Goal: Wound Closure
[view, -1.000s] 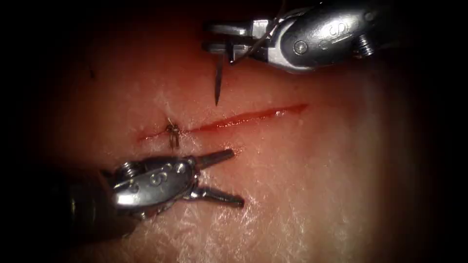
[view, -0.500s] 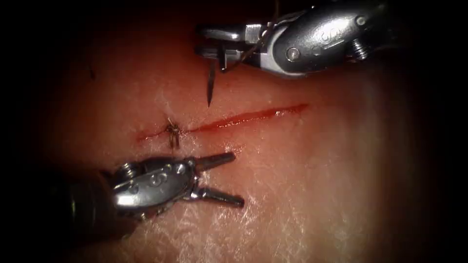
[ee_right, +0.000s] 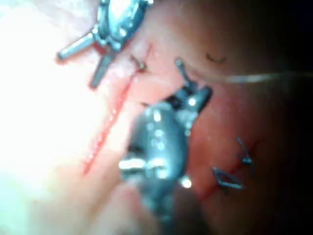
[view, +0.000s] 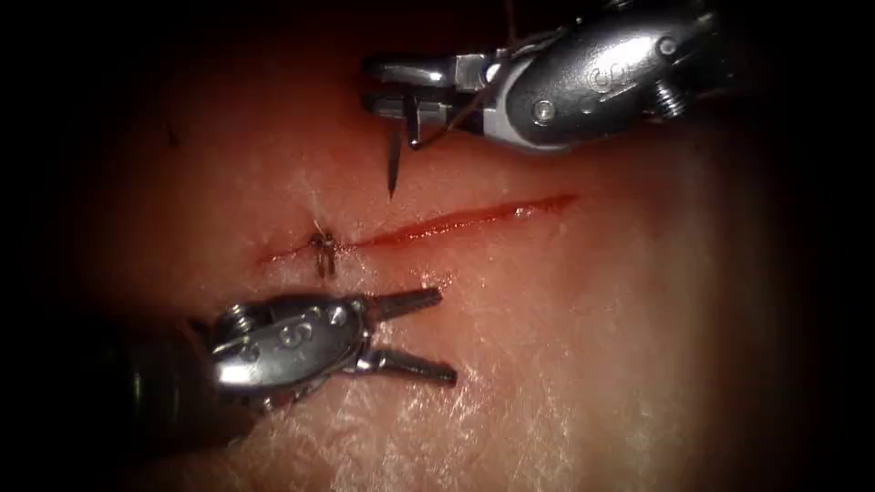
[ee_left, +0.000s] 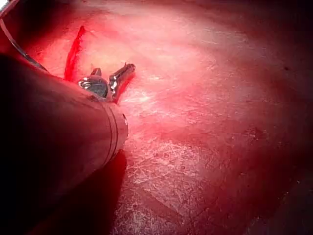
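Right gripper (view: 401, 87) clamps needle (view: 393, 169) near its blunt end, tip poised above tissue (view: 592, 319) far of cut (view: 456, 221); left gripper (view: 428, 333) wide open, empty; entry point needs choosing.

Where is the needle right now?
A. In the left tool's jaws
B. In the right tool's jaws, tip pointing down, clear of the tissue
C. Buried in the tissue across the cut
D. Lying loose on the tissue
B: the right tool grips the needle, whose tip hangs above the cut; the left tool holds nothing.
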Controlling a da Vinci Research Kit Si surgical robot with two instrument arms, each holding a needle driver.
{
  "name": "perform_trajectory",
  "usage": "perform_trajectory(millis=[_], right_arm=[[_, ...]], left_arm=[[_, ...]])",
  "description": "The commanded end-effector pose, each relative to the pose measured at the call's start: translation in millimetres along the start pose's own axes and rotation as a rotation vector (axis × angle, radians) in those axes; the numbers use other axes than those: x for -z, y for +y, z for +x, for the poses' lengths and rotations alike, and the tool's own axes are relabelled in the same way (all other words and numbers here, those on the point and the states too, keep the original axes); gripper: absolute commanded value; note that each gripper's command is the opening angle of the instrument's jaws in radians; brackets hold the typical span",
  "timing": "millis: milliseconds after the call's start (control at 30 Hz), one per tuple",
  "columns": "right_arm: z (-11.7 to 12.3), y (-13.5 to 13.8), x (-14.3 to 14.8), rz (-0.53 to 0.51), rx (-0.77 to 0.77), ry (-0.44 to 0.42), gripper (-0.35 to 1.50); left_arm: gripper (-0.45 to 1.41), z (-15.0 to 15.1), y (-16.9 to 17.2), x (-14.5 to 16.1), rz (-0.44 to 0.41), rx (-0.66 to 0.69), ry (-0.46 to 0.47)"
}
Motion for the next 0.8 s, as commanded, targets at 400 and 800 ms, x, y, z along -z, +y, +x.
perform_trajectory(millis=[400,800], right_arm=[[-0.2,-0.3,-0.9,0.0,0.005,0.003,-0.35],[-0.7,-1.7,-1.3,0.012,0.019,0.005,-0.35]], left_arm=[[0.47,-0.5,-0.1,-0.7,-0.002,0.002,0.0],[0.47,-0.3,-0.2,-0.6,-0.005,0.002,0.0]])
